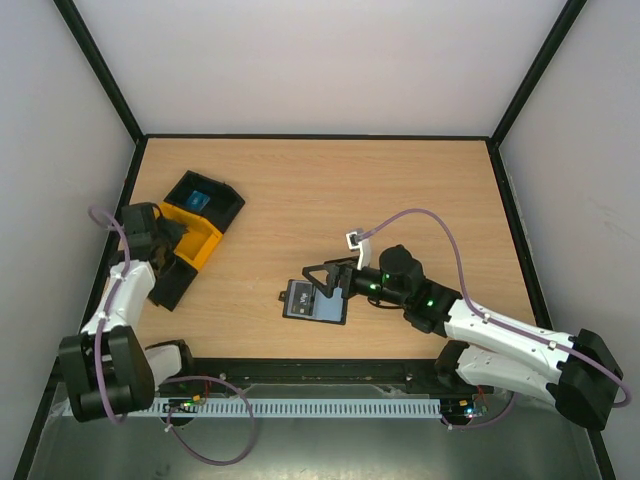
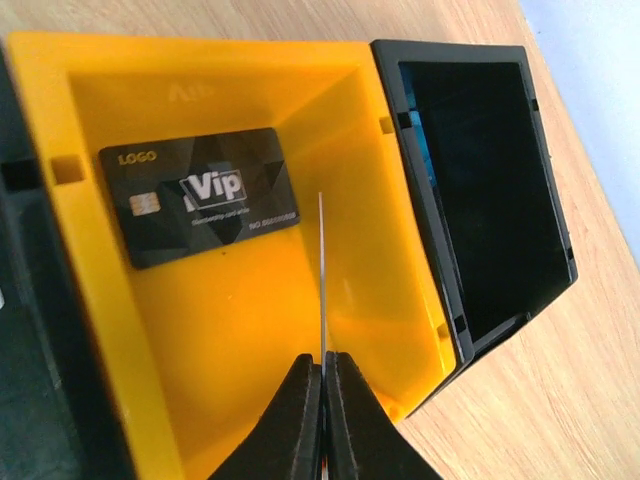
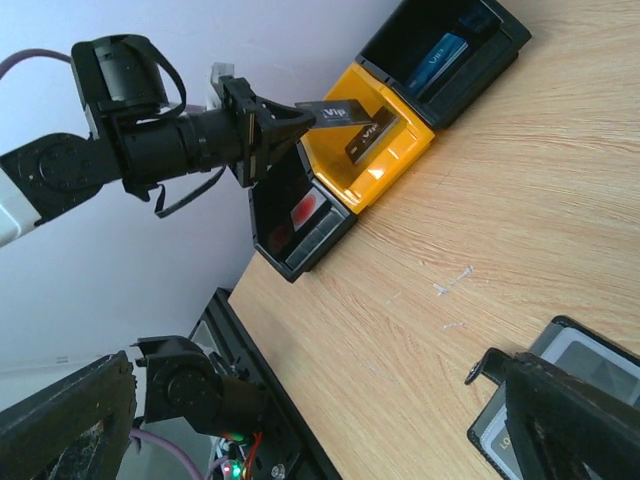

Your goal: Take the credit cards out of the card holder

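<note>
The card holder [image 1: 305, 303] lies open on the table in front of the right arm, grey-blue inner face up, with a dark card showing in one half [image 3: 580, 360]. My right gripper [image 1: 332, 284] hovers high above it, open and holding nothing [image 3: 310, 400]. My left gripper [image 2: 323, 362] is shut on a thin dark credit card [image 2: 322, 280], seen edge-on above the yellow tray [image 2: 250, 330]. From the right wrist view that held card [image 3: 335, 113] reads "VIP". Another dark VIP card [image 2: 205, 195] lies flat in the yellow tray.
Three open trays stand in a row at the left: a black one [image 1: 228, 205] with a blue card [image 3: 440, 52], the yellow one [image 1: 200, 245], and a black one [image 3: 290, 250] with a red card [image 3: 305, 210]. A black frame borders the table.
</note>
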Controlling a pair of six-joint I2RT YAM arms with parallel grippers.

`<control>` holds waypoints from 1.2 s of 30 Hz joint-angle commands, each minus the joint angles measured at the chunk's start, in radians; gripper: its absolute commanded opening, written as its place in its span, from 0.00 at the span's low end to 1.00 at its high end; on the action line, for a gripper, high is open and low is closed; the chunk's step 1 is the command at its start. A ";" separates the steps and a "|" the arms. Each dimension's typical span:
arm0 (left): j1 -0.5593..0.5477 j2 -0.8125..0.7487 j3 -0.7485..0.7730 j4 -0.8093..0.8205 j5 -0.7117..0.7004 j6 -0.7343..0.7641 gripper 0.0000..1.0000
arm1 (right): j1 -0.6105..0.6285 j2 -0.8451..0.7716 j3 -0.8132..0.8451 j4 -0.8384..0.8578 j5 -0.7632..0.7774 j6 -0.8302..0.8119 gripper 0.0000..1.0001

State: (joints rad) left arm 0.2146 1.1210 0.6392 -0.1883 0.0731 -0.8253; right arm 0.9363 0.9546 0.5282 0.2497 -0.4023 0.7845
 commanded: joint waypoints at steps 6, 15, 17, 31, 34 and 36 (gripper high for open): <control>0.008 0.099 0.097 0.066 -0.098 0.052 0.03 | 0.005 0.004 0.036 -0.035 0.037 -0.044 0.98; 0.011 0.153 0.099 0.072 -0.117 0.039 0.03 | 0.003 0.025 0.031 -0.026 0.029 -0.041 0.98; 0.011 0.167 0.102 0.073 -0.118 0.040 0.03 | 0.004 0.029 0.033 -0.027 0.033 -0.048 0.98; 0.015 0.290 0.117 0.102 -0.118 0.053 0.03 | 0.003 0.075 0.043 -0.029 0.027 -0.063 0.98; 0.015 0.306 0.124 0.103 -0.120 0.058 0.03 | 0.002 0.075 0.045 -0.034 0.032 -0.066 0.98; 0.015 0.312 0.126 0.105 -0.125 0.061 0.03 | 0.002 0.075 0.045 -0.036 0.037 -0.068 0.98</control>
State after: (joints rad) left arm 0.2237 1.4139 0.7361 -0.0959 -0.0303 -0.7872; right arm 0.9363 1.0290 0.5434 0.2176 -0.3843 0.7395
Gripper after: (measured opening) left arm 0.028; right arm 0.977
